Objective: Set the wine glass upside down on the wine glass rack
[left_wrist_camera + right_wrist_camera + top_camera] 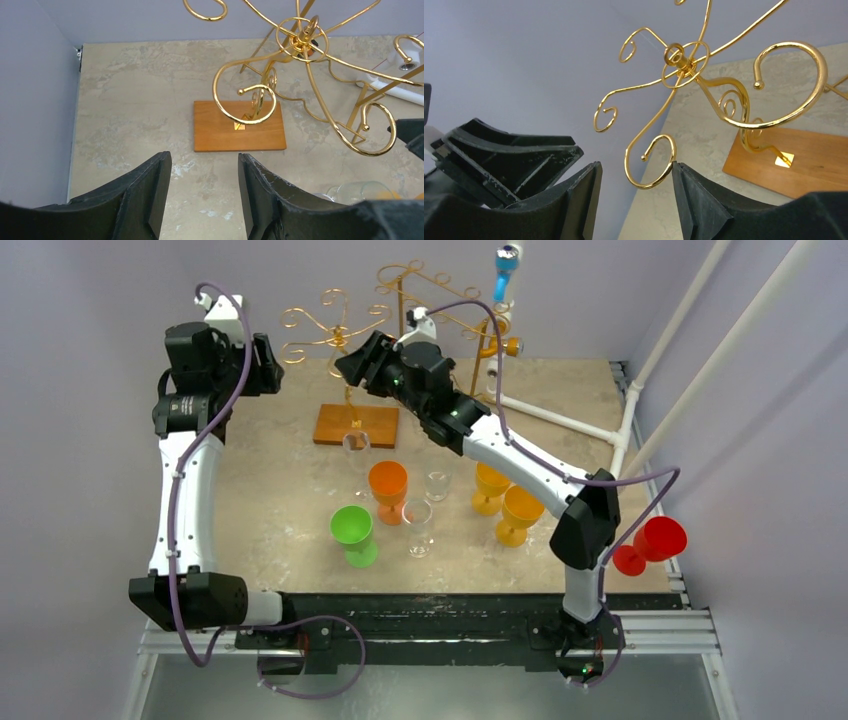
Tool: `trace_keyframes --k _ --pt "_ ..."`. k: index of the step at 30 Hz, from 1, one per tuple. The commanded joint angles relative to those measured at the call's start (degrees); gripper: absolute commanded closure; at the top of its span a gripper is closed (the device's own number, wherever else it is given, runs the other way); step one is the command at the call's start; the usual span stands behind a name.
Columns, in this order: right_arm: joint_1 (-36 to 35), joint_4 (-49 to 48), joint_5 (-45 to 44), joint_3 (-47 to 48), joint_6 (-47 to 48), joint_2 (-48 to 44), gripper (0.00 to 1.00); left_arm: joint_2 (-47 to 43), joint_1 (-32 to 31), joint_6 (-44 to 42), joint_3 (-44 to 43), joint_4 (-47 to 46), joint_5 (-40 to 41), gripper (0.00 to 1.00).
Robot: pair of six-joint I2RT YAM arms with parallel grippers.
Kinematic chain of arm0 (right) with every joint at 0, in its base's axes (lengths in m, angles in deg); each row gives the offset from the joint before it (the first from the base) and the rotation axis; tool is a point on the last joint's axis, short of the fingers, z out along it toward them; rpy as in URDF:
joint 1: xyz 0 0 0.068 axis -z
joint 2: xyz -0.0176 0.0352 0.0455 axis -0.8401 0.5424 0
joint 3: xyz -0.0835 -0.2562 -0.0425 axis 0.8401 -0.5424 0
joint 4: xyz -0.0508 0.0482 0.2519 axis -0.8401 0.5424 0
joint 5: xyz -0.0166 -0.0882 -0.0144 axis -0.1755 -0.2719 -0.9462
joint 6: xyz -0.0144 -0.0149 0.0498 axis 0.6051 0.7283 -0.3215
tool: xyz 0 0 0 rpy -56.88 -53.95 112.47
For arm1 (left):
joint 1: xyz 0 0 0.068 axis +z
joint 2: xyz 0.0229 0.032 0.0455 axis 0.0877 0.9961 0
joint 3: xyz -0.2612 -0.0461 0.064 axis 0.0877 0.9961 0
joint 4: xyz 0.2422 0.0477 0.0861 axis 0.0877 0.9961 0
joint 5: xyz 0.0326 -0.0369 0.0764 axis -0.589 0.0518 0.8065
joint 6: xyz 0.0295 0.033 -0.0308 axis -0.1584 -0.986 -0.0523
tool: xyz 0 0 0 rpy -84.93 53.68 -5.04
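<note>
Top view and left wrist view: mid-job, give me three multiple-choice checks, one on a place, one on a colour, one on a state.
1. Where is the red goblet?
A. hanging upside down overhead
B. at the right edge of the table, apart from the other cups
C. at the far left corner

2. What colour is the goblet standing just near-left of the orange goblet?
A. blue
B. green
C. red

3. The left pincer is:
A. shut tight, fingers touching
B. shut on a goblet stem
C. open, holding nothing

Answers:
1 B, the top view shows it alone at the right edge.
2 B, the green goblet stands there.
3 C, bare table shows between its fingers.
</note>
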Motion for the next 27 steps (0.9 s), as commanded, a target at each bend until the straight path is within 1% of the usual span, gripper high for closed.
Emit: trace_keyframes --k 1,5,8,10,11,13,16,19,22,27 --pt "1.0 0.5 1.7 5.8 -2.8 2.5 0.39 -2.8 0.3 -0.8 -0.2 -2.0 0.4 0.45" --pt "1.2 1.1 2.5 7.5 -4.4 4.5 0.44 -2.9 0.3 -1.0 -0.4 -1.7 0.0 0.45" --pt "1.3 4.9 2.6 10.0 -5.0 6.2 0.47 -3.1 0.4 -0.8 0.1 -1.8 -0.2 0.46" --pt "1.3 5.6 2.6 10.8 -5.3 6.7 0.48 -3.4 0.4 -1.0 0.8 -2.0 -0.3 0.46" --pt "1.3 5.5 2.5 10.7 -5.5 6.7 0.50 -3.7 0.4 -1.2 1.0 -2.2 -0.2 0.46" --pt "1.3 4.5 2.2 9.8 -6.1 6.5 0.60 -3.9 0.4 -1.2 1.2 -2.4 -0.1 0.46" --pt "1.4 4.3 1.8 9.3 -6.0 5.7 0.80 -4.1 0.4 -1.2 0.9 -2.0 -0.3 0.46" --pt "1.8 4.1 2.0 7.8 -5.5 3.6 0.93 -4.3 0.3 -1.7 0.8 -1.8 0.2 0.46" --pt "3.1 5.6 3.1 6.5 -5.4 1.1 0.95 -4.5 0.4 -2.2 1.0 -2.1 1.4 0.46" --pt "6.6 8.7 8.9 4.6 -5.5 -2.1 0.97 -4.7 0.3 -1.8 1.3 -2.6 1.6 0.46"
